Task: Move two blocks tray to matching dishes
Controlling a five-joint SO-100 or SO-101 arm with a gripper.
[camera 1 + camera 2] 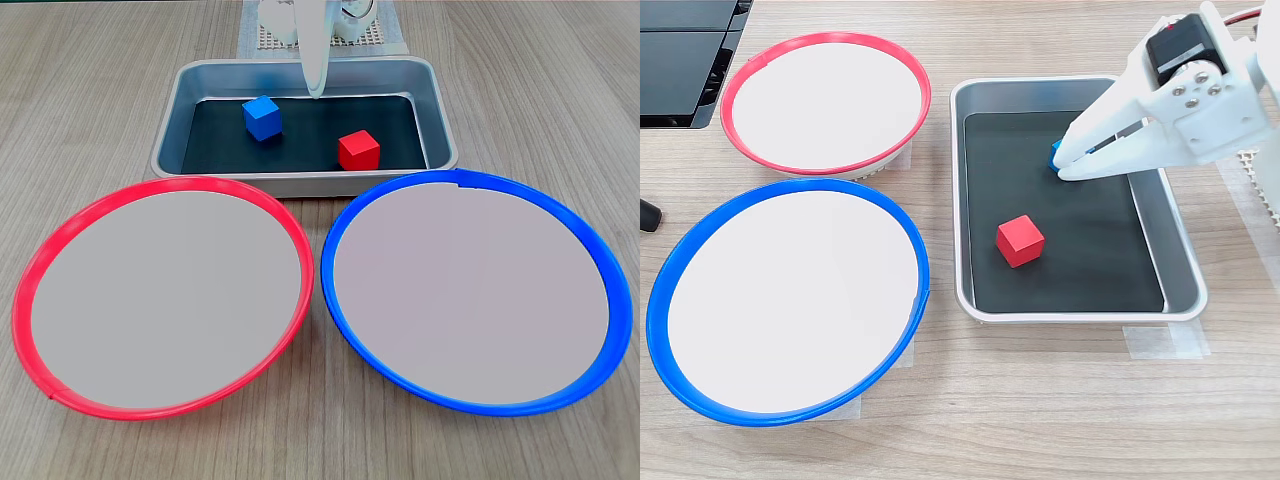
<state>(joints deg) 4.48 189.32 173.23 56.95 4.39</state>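
The blue block point(262, 117) sat on the dark bottom of the tray point(438, 120), in the left half as a fixed view from the front showed it. In a fixed view from the side, most of that block point(1054, 152) was hidden behind the white fingers point(1110, 112) of the gripper point(1064, 166), with just a sliver of blue showing at the fingertips. The red block point(358, 150) lay apart from the blue one, to its right and nearer the front rim of the tray in a fixed view; in a fixed view from the side it point(1020, 241) rested clear of the gripper, toward the tray's point(962, 200) nearer end.

The gripper point(316, 92) came down into the tray from above, its tip near the back wall and just right of the blue block. Its fingers lay close together, and they had not clasped the blue block but merely stood beside it.

Both dishes rested on the wooden surface point(90, 90) in front of the tray. The red-rimmed dish point(28, 275) lay on the left and the blue-rimmed dish point(610, 270) on the right, their rims nearly touching, with nothing on their pale centres. In a fixed view from the side, the red-rimmed dish point(735, 85) lay farther away and the blue-rimmed dish point(665, 275) nearer.
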